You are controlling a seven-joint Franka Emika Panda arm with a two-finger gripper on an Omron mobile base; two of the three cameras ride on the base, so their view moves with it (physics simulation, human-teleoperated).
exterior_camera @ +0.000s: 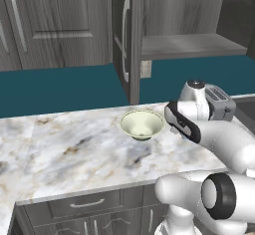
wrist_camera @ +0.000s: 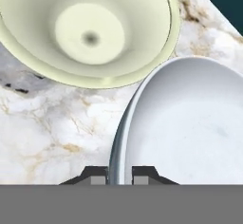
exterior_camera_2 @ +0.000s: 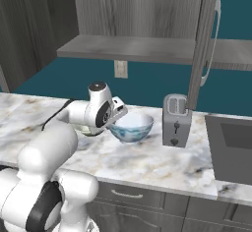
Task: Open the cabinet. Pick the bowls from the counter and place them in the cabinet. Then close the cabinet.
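Fingertips (wrist_camera: 98,176) sit either side of the blue-patterned bowl's (wrist_camera: 190,123) rim in the hand view, one inside, one outside. Gripper (wrist_camera: 119,176) is closed down tight on that rim, so it has hold of the bowl.

Blue-patterned bowl: on the counter (exterior_camera_2: 162,159), upright, white inside, nothing in it. From the right base view it sits between the wrist and the toaster (exterior_camera_2: 176,120), near but apart from the toaster.

Cream-green bowl (exterior_camera: 142,124): also upright on the counter, empty, just beside the patterned one. Rims look very close in the hand view; can't tell if they touch.

Cabinet (exterior_camera: 194,25): both doors swung open. Left door (exterior_camera: 125,40) edge-on in the left base view, right door (exterior_camera_2: 203,44) edge-on in the right base view, long silver bar handles on both. Shelf (exterior_camera_2: 128,48) visible inside, bare where it shows; neither bowl is in the cabinet yet.

Wall outlet (exterior_camera_2: 120,69) on the teal backsplash below the shelf. Dark sink (exterior_camera_2: 231,150) is right of the toaster.
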